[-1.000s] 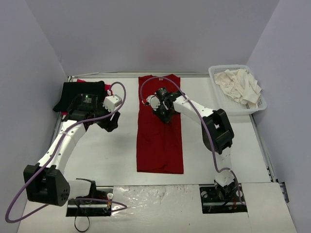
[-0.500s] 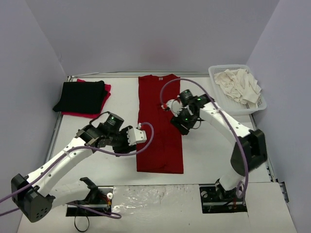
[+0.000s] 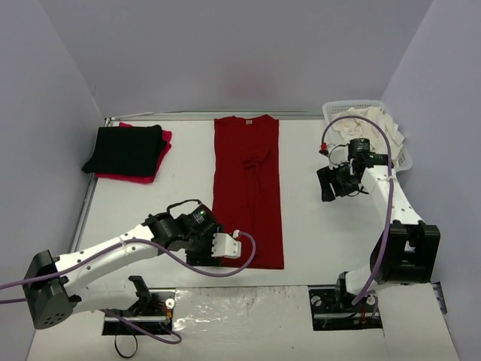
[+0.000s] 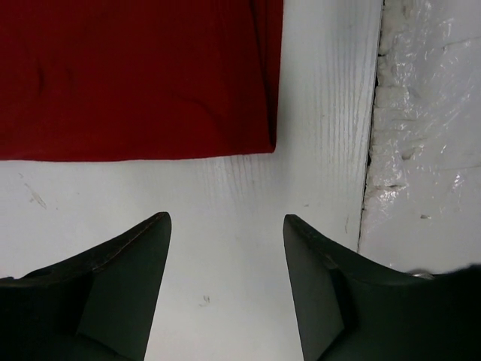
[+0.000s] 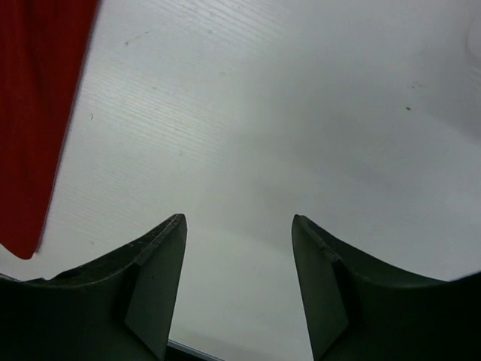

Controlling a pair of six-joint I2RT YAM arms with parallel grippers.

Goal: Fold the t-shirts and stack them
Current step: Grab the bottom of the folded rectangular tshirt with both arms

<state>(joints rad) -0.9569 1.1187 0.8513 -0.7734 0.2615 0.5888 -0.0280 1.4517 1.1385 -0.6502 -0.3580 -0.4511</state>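
A dark red t-shirt (image 3: 248, 195) lies in the middle of the table as a long narrow strip, with a small wrinkle near its upper middle. My left gripper (image 3: 204, 252) is open just left of its near left corner. In the left wrist view that corner of the shirt (image 4: 135, 75) lies ahead of the empty gripper (image 4: 225, 222). My right gripper (image 3: 326, 188) hovers open over bare table to the right of the shirt. In the right wrist view the gripper (image 5: 237, 226) holds nothing, and the shirt's edge (image 5: 37, 113) shows at the left. A folded black t-shirt (image 3: 126, 149) rests on a bright red one (image 3: 162, 147) at the back left.
A white lattice basket (image 3: 331, 113) at the back right holds crumpled cream-white t-shirts (image 3: 372, 129), close behind the right arm. A crinkled plastic-covered strip (image 4: 421, 113) runs along the table's near edge by the left gripper. Grey walls close in the table.
The right gripper opened, let go of the dark red shirt and swung right, away from it. The left arm swept from the back-left stack to the shirt's near left corner.
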